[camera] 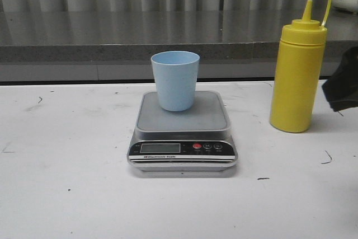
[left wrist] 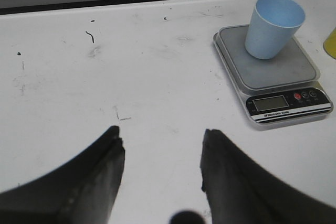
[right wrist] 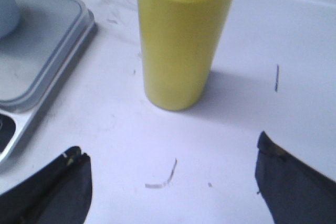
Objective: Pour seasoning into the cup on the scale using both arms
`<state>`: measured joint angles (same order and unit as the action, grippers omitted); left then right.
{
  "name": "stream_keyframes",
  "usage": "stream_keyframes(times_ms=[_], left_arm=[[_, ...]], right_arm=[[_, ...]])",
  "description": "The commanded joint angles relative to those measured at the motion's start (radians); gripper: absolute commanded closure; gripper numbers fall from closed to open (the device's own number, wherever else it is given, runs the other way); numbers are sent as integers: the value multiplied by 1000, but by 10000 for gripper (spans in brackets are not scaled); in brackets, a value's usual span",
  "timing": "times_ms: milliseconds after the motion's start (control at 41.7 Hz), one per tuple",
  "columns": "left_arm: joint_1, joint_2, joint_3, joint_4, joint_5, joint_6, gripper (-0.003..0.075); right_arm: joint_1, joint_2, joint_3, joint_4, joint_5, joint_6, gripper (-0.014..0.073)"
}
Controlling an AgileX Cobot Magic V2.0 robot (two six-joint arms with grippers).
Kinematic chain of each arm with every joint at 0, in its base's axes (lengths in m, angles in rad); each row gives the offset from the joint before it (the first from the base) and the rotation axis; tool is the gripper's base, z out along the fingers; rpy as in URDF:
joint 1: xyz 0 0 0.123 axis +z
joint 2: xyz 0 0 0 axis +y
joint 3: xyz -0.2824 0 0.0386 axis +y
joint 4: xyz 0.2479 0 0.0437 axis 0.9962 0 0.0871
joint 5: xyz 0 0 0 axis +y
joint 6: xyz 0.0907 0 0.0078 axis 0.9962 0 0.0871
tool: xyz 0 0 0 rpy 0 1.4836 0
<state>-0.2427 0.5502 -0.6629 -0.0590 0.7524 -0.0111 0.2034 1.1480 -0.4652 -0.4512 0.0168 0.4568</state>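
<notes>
The pale blue cup [camera: 175, 80] stands upright on the grey platform of the scale [camera: 182, 117] at the table's middle. The yellow seasoning bottle [camera: 297, 74] stands upright to the right of the scale, nozzle uncapped, cap strap sticking up. My right gripper [right wrist: 168, 153] is open and empty, close to the bottle [right wrist: 181, 35], which stands just beyond its fingers; its black body shows at the right edge of the front view [camera: 344, 85]. My left gripper [left wrist: 160, 140] is open and empty over bare table, left of the scale [left wrist: 273, 69] and cup [left wrist: 273, 24].
A white table [camera: 67, 155] with small dark scuff marks. A grey ledge [camera: 112, 37] and a ribbed wall run along the back. The scale's black front panel [camera: 182, 149] with LCD and red button faces me.
</notes>
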Motion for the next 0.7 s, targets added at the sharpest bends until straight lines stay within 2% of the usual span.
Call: stream_keyframes(times_ms=[0,72,168,264,336,503,671], left_arm=[[-1,-1,-27,-10,-75,2,388],[-1,-1,-27,-10,-75,2,388],[-1,-1,-27,-10,-75,2,388],[-1,-1,-27,-10,-75,2,388],[-1,-1,-27,-10,-75,2,388],[-1,-1,-27,-10,-71,2,388],[-1,-1,-27,-10,-67,2,388]], right_arm=[[95,-119,-93,2,307,30,-50],[161,-173,-153,51,507,9,-50],[226,-241,-219,157,653,-96,-50],[255,-335,-239,282,675,-181,-50],[263,-419,-238,328,683,-201,-50],[266,-626,-238,323,715,-234,-50],[266,-745,-238,320,783,-293,-50]])
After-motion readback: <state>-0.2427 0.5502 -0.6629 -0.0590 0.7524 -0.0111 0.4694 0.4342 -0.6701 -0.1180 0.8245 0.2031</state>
